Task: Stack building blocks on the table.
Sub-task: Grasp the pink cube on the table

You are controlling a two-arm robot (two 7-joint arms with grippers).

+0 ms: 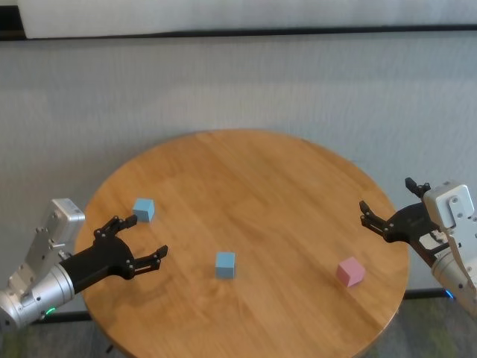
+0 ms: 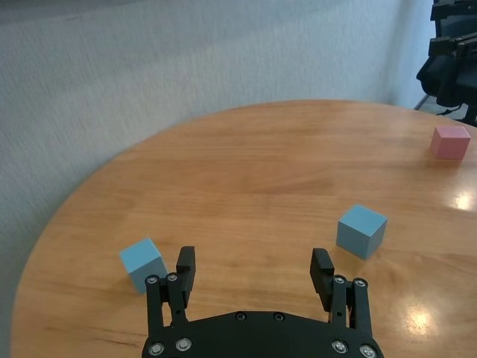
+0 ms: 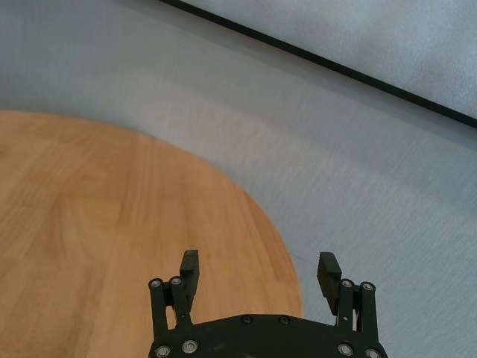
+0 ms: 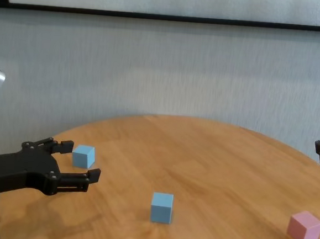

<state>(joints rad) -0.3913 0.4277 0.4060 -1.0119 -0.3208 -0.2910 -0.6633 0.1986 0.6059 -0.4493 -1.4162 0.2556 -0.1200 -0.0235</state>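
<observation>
Three building blocks lie apart on the round wooden table (image 1: 253, 179). One light blue block (image 1: 144, 209) sits near the left edge, a second light blue block (image 1: 225, 265) lies near the front middle, and a pink block (image 1: 349, 272) rests at the front right. My left gripper (image 1: 147, 236) hovers open just in front of the left blue block (image 2: 143, 262), which lies beside one fingertip, not between the fingers. My right gripper (image 1: 387, 195) stands open and empty over the table's right edge, behind the pink block (image 2: 450, 141).
A grey floor surrounds the table, with a grey wall and a dark baseboard (image 1: 238, 31) behind it. The table's far half (image 4: 202, 145) carries no objects.
</observation>
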